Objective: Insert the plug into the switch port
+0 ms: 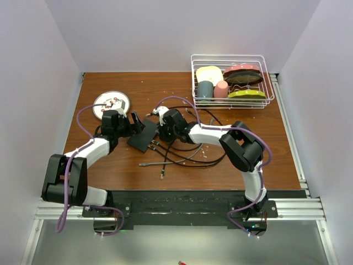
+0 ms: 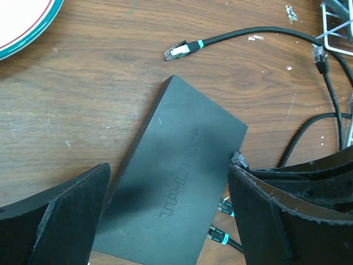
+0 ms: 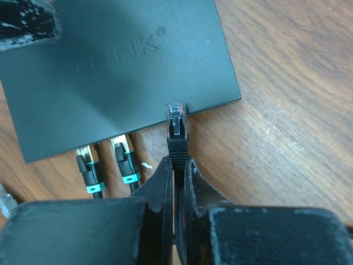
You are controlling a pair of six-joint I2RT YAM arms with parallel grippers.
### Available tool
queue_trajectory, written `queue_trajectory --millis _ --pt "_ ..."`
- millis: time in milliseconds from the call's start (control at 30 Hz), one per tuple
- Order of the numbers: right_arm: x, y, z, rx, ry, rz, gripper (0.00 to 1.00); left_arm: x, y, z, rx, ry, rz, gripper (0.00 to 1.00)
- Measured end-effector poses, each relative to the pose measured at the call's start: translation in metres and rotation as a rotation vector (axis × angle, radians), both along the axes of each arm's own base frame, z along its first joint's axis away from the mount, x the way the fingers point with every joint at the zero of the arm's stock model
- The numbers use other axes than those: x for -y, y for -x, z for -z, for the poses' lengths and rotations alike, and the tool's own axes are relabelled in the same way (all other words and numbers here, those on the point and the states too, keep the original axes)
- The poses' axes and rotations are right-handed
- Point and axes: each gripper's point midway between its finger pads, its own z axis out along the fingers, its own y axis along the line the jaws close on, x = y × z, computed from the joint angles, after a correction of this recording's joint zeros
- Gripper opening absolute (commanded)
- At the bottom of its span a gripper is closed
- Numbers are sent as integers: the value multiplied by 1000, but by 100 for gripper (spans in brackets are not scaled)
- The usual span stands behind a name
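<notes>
Wooden surface point(image 1: 121, 165), mid-frame: right jaws clamp the plug point(image 3: 177, 124) nose-first at the switch point(image 3: 121, 61); left jaws apart astride it, probably steadying.

Left end effector point(image 2: 171, 163) spread wide, right end effector point(image 3: 177, 165) pinched closed, facing each other.

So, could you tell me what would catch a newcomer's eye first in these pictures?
The right end effector, shut on a black plug whose clear tip sits at the port edge of the black switch, mid-table, beside two teal-banded cables already plugged in. The left end effector hangs open over the switch. A wire dish rack of coloured dishes fills the far right corner.
</notes>
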Motion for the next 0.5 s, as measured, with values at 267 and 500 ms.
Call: queue_trajectory --millis 267,500 --pt "16 8 8 -52 80 25 0 -4 -4 8 4 -11 -6 91" --pt "41 29 8 -104 148 34 0 -4 -3 19 -22 -15 -4 91"
